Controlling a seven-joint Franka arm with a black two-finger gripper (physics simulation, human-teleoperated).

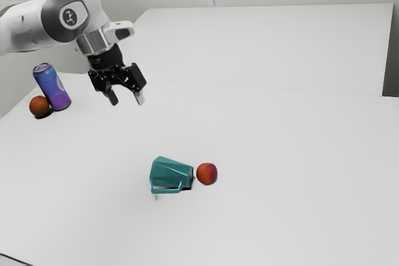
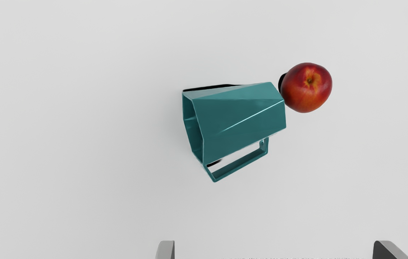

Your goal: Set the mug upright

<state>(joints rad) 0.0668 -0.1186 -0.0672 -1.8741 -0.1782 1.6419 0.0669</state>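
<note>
Wrist view: a teal mug lies on its side, below and apart from the spread, empty fingers of the gripper. Approach appears in hand; next, they likely need bringing over and down astride it.

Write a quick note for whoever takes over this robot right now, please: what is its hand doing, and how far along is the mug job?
Hand: open, holding nothing, raised above the table.
Mug: lying on its side, its base end close to a red fruit, its mouth facing away from that fruit.
Done: no grasp or righting yet.
Left: grip the mug, turn it base-down, set it standing, let go. I'd watch for bumping the fruit.
</note>
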